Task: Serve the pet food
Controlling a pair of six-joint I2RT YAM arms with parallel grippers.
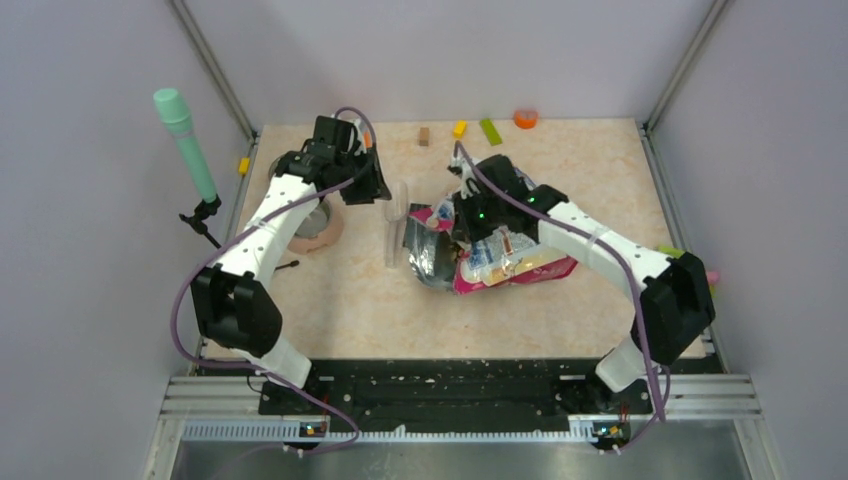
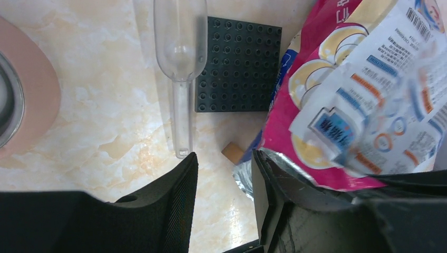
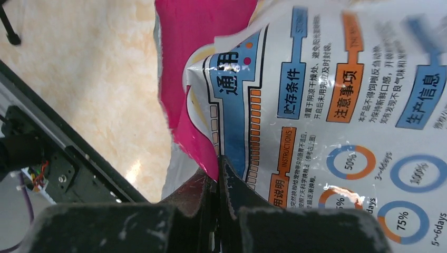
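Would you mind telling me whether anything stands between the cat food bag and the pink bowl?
Yes: the clear scoop lies flat between the cat food bag and the pink bowl.

One pet food bag (image 1: 505, 262): glossy pink, white-and-blue printed panel, crumpled. Lies flat at the middle of the desk (image 1: 350, 300), silver-lined mouth leftward.

Left claw (image 2: 224, 161) part open, right claw (image 3: 217, 164) pinched.

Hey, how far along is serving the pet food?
Early: nothing looks served. The right gripper has its jaws shut on an edge of the food bag; the left gripper hangs open by the empty scoop. Left: scooping kibble into the bowl; no kibble shows yet.
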